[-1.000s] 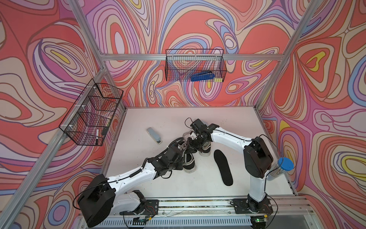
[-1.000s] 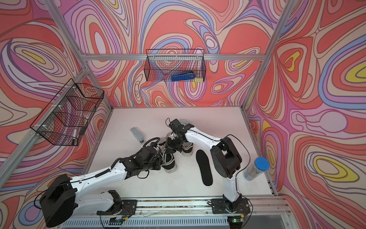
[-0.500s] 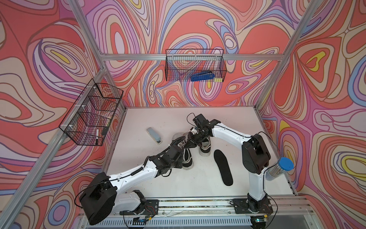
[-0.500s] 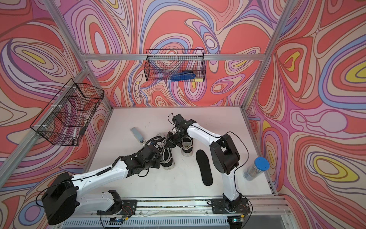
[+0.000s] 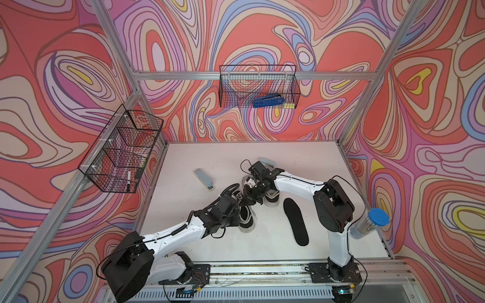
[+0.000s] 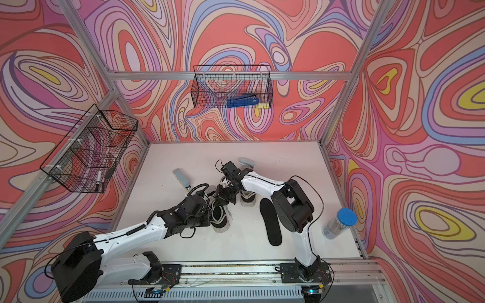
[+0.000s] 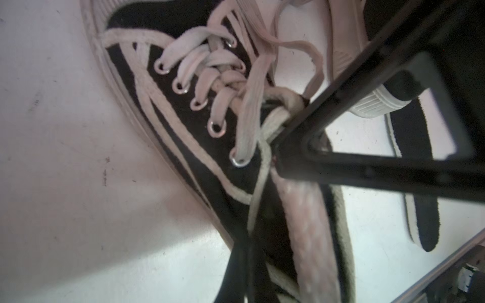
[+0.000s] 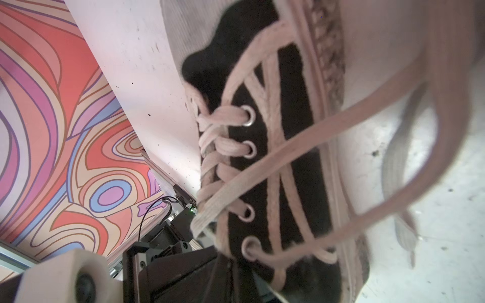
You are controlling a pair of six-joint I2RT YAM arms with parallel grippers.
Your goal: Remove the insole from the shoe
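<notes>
A black shoe (image 5: 246,219) with white laces lies at mid-table in both top views; it also fills the left wrist view (image 7: 183,110) and the right wrist view (image 8: 275,162). My left gripper (image 5: 240,210) is shut on its collar edge (image 7: 246,275). My right gripper (image 5: 248,200) has its tips together on the shoe's upper edge by the top eyelet (image 8: 236,265). A loose black insole (image 5: 295,221) lies flat to the right. A pale textured strip (image 7: 309,236) shows inside the shoe; I cannot tell what it is.
A second black shoe (image 5: 270,198) stands just behind the right arm. Two grey staplers (image 5: 204,179) (image 5: 266,161) lie farther back. Wire baskets hang on the back wall (image 5: 258,86) and the left wall (image 5: 120,149). A blue-capped jar (image 5: 368,223) leans at the right edge.
The right gripper has come forward and down onto the top of the shoe that the left gripper holds. That shoe has shifted a little toward the front. The loose insole has not moved.
</notes>
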